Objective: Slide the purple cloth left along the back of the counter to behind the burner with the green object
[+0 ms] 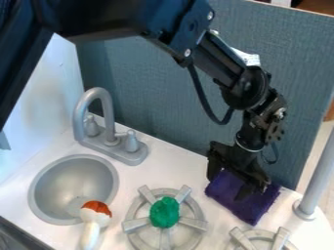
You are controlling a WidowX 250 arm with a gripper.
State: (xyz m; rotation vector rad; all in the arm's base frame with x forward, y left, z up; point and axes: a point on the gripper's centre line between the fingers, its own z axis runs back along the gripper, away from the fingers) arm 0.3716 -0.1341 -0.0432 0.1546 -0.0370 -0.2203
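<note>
Hand (228,188) spread wide at one purple cloth (260,207), any hold unclear; one green lump (164,212), two burners (135,224).

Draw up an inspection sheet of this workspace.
Surface: white counter with a round sink, faucet and burners.
Job's things: purple cloth lying right of the burner with the green thing.
Clutter: green thing on a burner; white toy with an orange top at the sink's edge.
Gripper: down at the cloth, partly covering it; grasp can't be told.
Cables: black cable looping below the arm.
Surroundings: blue-gray panel behind, gray post at right.
</note>
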